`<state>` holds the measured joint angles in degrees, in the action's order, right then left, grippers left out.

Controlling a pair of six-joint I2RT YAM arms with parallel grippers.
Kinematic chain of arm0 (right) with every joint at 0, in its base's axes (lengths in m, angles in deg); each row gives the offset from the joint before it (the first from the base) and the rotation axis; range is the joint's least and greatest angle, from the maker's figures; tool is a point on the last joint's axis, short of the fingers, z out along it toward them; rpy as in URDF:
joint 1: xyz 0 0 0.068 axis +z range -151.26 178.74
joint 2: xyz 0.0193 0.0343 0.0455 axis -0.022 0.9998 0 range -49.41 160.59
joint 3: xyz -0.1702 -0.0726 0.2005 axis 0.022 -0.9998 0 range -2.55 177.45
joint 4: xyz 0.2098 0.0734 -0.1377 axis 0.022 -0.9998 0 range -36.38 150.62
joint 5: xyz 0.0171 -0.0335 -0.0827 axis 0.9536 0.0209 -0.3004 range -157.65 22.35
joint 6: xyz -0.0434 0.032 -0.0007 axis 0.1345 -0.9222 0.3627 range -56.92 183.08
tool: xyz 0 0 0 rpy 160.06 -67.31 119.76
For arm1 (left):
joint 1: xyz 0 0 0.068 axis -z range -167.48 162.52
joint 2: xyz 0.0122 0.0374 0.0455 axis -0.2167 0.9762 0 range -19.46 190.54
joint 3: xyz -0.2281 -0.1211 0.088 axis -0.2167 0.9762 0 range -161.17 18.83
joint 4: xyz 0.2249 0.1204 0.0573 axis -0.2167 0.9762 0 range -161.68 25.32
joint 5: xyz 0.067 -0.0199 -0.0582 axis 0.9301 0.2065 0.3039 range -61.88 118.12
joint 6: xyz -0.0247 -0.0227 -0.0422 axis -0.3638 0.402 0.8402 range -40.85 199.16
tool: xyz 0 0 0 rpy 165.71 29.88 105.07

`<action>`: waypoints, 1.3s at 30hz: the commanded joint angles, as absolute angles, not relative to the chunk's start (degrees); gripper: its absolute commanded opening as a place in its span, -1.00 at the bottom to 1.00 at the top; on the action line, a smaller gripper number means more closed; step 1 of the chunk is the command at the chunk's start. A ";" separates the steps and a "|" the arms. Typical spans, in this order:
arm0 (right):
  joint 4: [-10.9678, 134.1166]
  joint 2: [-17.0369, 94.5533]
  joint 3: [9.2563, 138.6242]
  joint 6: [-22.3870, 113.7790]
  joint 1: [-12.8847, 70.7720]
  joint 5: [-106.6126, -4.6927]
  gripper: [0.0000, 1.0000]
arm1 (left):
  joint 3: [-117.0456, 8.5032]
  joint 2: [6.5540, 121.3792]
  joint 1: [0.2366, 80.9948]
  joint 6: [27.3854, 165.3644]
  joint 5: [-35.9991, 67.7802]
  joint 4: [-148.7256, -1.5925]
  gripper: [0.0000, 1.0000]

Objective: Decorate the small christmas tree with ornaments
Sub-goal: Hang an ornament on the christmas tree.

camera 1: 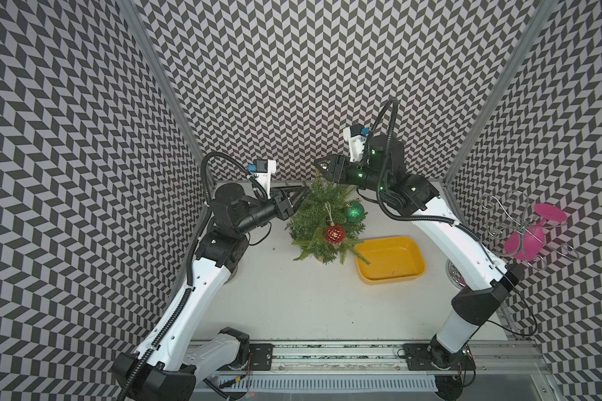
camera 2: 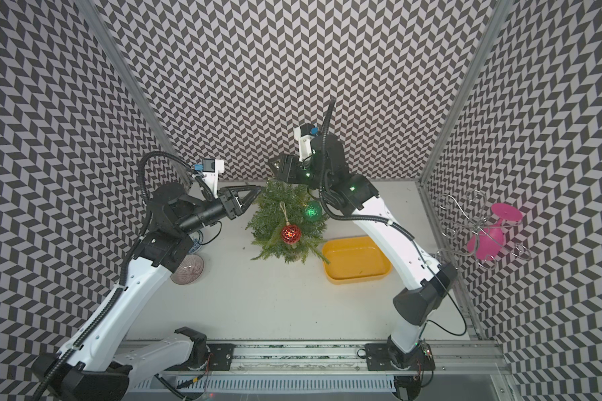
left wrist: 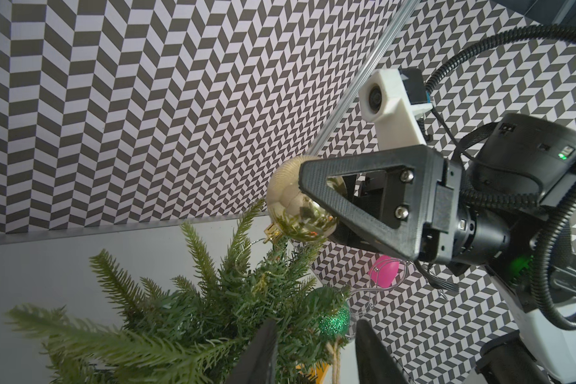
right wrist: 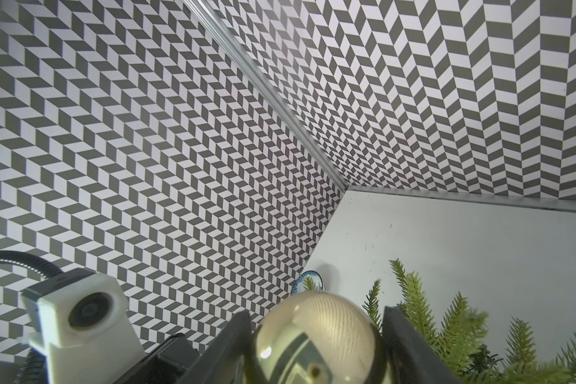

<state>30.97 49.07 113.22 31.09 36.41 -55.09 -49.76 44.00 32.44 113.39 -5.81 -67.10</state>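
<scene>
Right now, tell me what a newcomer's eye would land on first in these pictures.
The small christmas tree stands at the back of the table, with a red ornament and a green ornament hanging on it. Just over its top, the right gripper clamps a gold ornament. A pink goblet sits upside down in a wire rack by the robot's right wall.

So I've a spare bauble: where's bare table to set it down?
Bare: the table stretch bordered by the small christmas tree, yellow tray and front rail. Crowded: the treetop, with left hand and right hand close by.
</scene>
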 commanded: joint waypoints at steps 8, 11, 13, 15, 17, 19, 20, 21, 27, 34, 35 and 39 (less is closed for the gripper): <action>37.81 42.81 109.18 28.61 35.67 -56.14 0.22 | -53.38 45.64 33.55 111.89 -2.75 -66.44 -0.16; 39.26 41.40 106.83 27.88 35.66 -55.78 0.22 | -54.61 46.59 33.53 111.34 -1.47 -64.76 -0.16; 39.68 40.97 105.87 27.64 35.64 -55.46 0.22 | -55.33 47.35 33.68 111.01 -0.98 -64.09 -0.12; 39.96 40.78 105.11 27.41 35.68 -54.99 0.21 | -56.06 47.94 33.92 110.55 -0.35 -63.73 -0.09; 40.40 40.47 104.21 27.20 35.67 -54.61 0.22 | -57.09 48.62 34.45 109.57 0.46 -62.91 -0.07; 41.30 39.86 102.56 26.86 35.73 -54.24 0.22 | -58.31 49.45 34.98 108.70 1.10 -61.76 -0.05; 42.00 39.62 101.58 26.65 35.74 -53.83 0.22 | -58.87 49.81 35.19 108.30 1.26 -61.34 -0.05; 42.45 39.40 100.98 26.49 35.73 -53.48 0.21 | -59.24 50.12 35.40 108.11 1.49 -61.01 -0.05; 43.46 38.87 99.59 26.02 35.77 -52.34 0.21 | -60.90 51.24 36.67 106.35 3.82 -59.14 -0.07; 45.12 37.42 97.30 25.10 35.74 -52.17 0.21 | -63.59 52.90 39.05 103.28 7.74 -56.20 -0.08; 45.37 37.16 96.97 25.04 35.75 -52.35 0.21 | -63.61 53.01 39.27 103.11 7.99 -56.11 -0.08; 45.57 36.55 96.48 25.04 35.74 -52.52 0.21 | -64.51 54.05 39.85 102.30 9.42 -54.97 -0.11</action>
<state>41.47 38.36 96.76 25.63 35.93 -52.62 -62.14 53.40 39.39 104.06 7.17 -56.80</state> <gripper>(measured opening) 0.610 0.448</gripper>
